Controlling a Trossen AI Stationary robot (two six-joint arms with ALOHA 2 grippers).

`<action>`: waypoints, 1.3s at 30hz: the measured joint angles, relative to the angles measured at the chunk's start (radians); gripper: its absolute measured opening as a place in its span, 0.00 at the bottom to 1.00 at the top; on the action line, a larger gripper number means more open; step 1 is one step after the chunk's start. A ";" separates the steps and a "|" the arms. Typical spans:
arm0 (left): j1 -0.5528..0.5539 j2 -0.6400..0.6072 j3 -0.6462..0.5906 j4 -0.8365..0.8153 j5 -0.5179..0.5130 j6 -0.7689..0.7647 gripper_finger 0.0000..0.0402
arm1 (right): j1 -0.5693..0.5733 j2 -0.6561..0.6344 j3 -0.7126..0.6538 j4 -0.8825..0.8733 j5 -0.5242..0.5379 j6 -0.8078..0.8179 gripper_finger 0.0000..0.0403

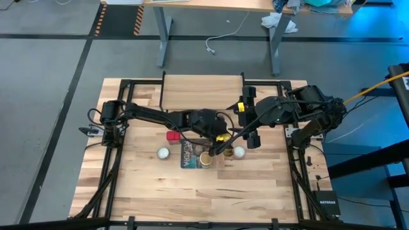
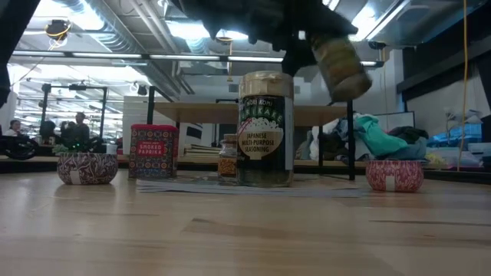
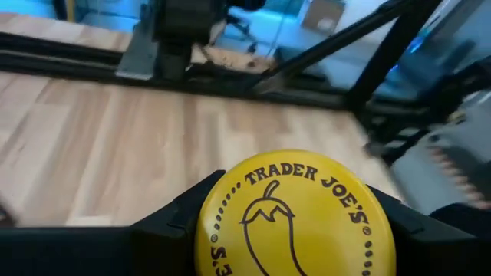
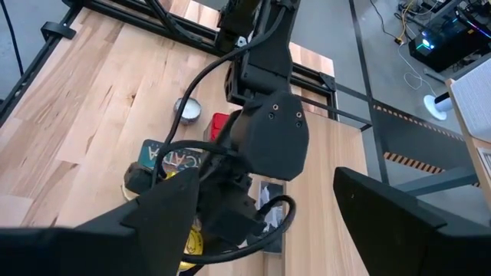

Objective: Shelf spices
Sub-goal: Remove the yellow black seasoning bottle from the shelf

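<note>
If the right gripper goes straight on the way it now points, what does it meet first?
Most likely the left arm's wrist, the dark body directly ahead of the open right gripper. Under it the yellow jar shows; depth is hard to judge.

Two white balls (image 1: 163, 153), dark book (image 1: 189, 155)

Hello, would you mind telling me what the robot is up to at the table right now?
The left gripper is holding a yellow spice jar in the air above the middle of the table. The right gripper hangs open beside it, holding nothing. On the table, a tall seasoning jar and a tiny jar stand on a flat book, with a red tin to one side. The shelf behind them is not yet filled.
</note>
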 joint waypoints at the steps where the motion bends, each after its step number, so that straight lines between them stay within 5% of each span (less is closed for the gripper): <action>1: -0.001 -0.002 0.000 -0.027 -0.026 0.012 0.50 | 0.000 0.000 0.000 0.000 0.000 0.000 0.76; 7: 0.000 -0.018 0.000 -0.192 -0.296 0.047 0.50 | 0.000 0.000 0.000 0.000 0.000 0.000 0.76; 14: -0.010 0.034 0.000 -0.231 -0.464 0.108 0.50 | 0.000 0.000 0.000 0.000 0.018 -0.003 0.76; 24: -0.011 0.135 0.001 -0.170 -0.576 0.133 0.50 | 0.000 0.000 0.000 -0.002 0.017 0.007 0.76; 39: 0.031 0.145 -0.015 -0.104 -0.546 0.154 0.50 | 0.000 0.000 0.000 -0.003 0.016 0.008 0.76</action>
